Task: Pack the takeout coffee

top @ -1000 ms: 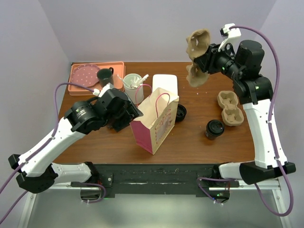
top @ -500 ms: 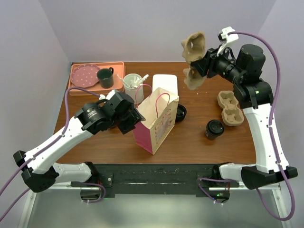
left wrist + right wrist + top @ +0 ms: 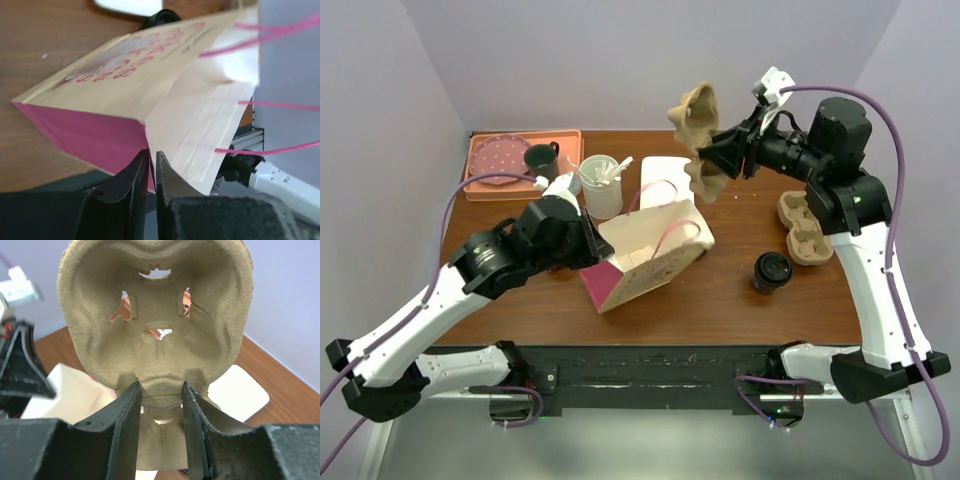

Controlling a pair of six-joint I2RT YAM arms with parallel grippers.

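The left gripper (image 3: 153,156) pinches the tilted bag (image 3: 115,75); the right gripper (image 3: 160,388) clamps the carrier (image 3: 155,305), upper centre; next, likely aim it into the bag

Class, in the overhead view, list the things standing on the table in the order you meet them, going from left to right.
orange tray → dark mug → clear cup → paper bag → lidded coffee cup → cup carrier
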